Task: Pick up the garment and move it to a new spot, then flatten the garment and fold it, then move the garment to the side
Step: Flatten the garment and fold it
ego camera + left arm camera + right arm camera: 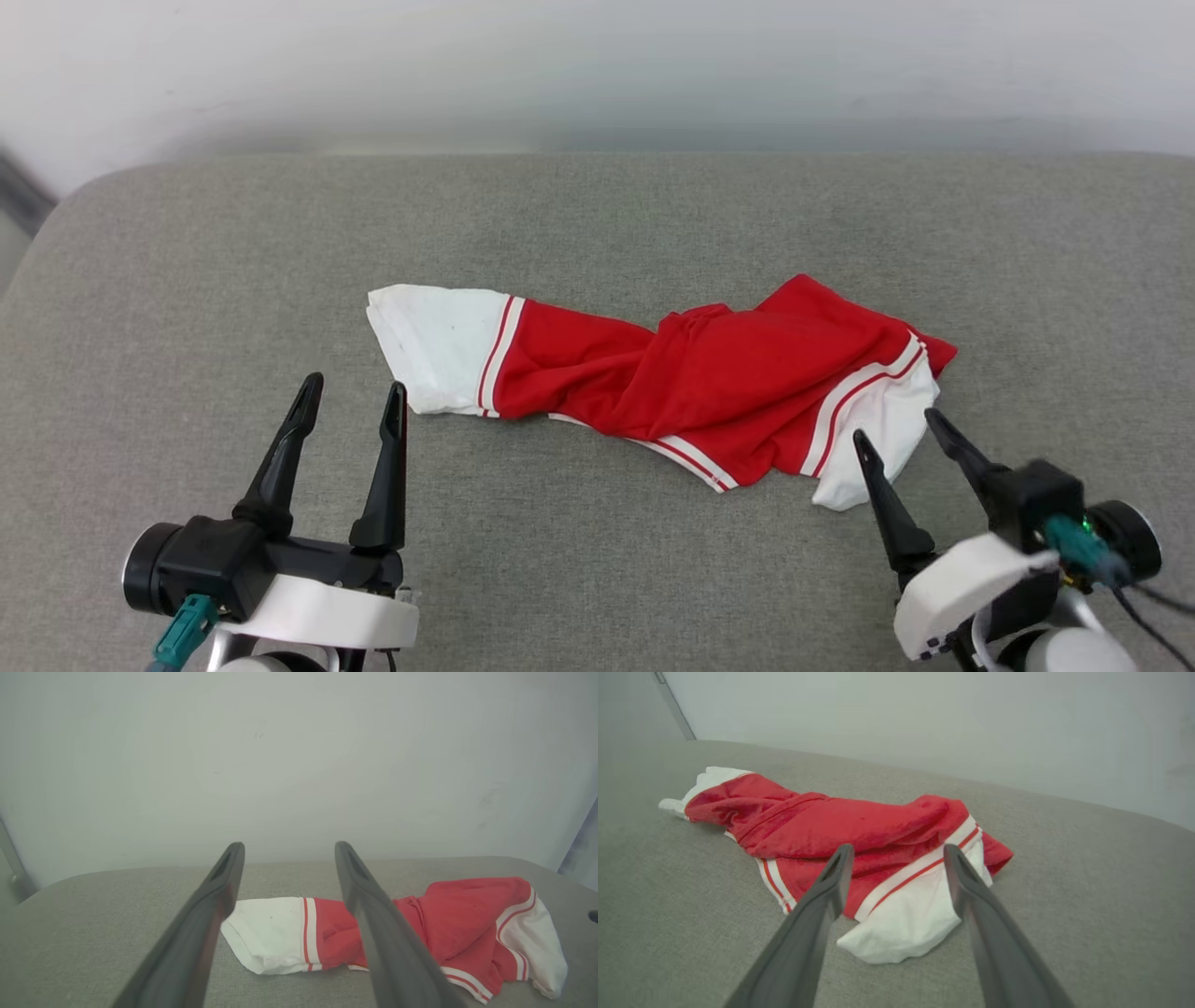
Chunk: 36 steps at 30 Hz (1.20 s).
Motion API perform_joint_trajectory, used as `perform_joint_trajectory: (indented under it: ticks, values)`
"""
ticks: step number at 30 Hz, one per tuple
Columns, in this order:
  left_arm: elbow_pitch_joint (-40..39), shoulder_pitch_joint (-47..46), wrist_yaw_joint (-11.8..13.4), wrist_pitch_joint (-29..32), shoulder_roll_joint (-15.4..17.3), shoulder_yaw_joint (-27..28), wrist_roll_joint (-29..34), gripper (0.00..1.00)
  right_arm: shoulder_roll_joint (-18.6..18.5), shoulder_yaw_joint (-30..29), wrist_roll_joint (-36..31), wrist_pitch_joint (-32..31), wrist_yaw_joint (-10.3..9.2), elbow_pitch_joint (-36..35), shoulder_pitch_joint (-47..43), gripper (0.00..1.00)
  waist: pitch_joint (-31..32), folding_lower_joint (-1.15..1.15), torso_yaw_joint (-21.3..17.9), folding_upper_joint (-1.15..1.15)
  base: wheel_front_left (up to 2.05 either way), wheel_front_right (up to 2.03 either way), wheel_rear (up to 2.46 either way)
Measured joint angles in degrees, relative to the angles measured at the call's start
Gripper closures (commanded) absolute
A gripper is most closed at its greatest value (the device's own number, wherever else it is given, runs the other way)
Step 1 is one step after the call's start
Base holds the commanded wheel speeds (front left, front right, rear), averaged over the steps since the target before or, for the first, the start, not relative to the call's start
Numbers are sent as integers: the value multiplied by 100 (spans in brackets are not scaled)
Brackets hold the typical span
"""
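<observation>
The garment (709, 392) lies bunched and twisted near the middle of the counter (597, 224), stretched from 9 o'clock to 3 o'clock in the head view. Plain red cloth faces up. One white sleeve (439, 345) lies at the 9 o'clock end and the other white sleeve (878, 439) at about 4 o'clock, each edged with red-and-white stripe trim. A further band of that trim runs along the near hem.

The counter is covered in grey woven fabric, with a rounded corner at 10 o'clock. Behind it, at 12 o'clock, stands a plain pale wall (597, 65) with a few faint scuffs.

The left gripper (356, 383) sits at 7 o'clock, fingers apart and holding nothing, just short of the near sleeve. The right gripper (893, 425) sits at 4 o'clock, fingers also apart. In the right wrist view its tips frame the white sleeve. They do not touch the cloth.
</observation>
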<state>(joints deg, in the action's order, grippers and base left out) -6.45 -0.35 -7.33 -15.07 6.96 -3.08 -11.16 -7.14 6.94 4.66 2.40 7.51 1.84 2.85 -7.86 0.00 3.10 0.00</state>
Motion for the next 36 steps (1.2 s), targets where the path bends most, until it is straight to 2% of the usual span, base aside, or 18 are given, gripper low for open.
perform_joint_trajectory:
  ticks: [5, 8, 11, 15, 25, 26, 27, 32, 36]
  values:
    - [1, -47, -4, 0, -33, -9, 2, 0, -821, 584, 645, -2071, 0, -134, 269, 0, -144, 0, 79, 0, 0, 0, 0]
    - [0, -142, -5, 0, -43, -89, 0, 0, -1063, 710, 1007, -3080, 0, -249, 430, 0, -248, 0, 147, 0, 0, 0, 0]
    - [7, -248, -7, 0, -56, -185, -2, 0, -1200, 722, 1151, -3742, -1, -283, 644, 0, -360, 0, 257, 0, 0, 0, 0]
    - [33, -354, -7, 0, -76, -233, -12, 0, -1299, 747, 1076, -4149, 0, -140, 844, 0, -504, 0, 453, 0, 0, 0, 0]
    - [62, -436, -7, 0, -104, -168, -43, 0, -1377, 781, 900, -4403, -1, 492, 954, 0, -745, 0, 832, 0, 0, 0, 0]
    - [66, -436, -7, 0, -109, -158, -46, 0, -1380, 788, 901, -4399, -1, 525, 956, 60, -737, 0, 827, 0, 0, 0, 0]
    - [76, -435, -7, 0, -114, -140, -46, 0, -1391, 805, 904, -4377, -1, 553, 957, 100, -726, 0, 815, 0, 0, 0, 0]
    - [110, -434, -7, 0, -126, -96, -46, 0, -1501, 703, 916, -4276, 4, 591, 837, 100, -627, 0, 668, 0, 0, 0, 0]
    - [129, -423, -7, 0, -132, -64, -44, 0, -1689, 391, 944, -4268, 4, 455, 553, 100, -520, 0, 492, 0, 0, 0, 0]
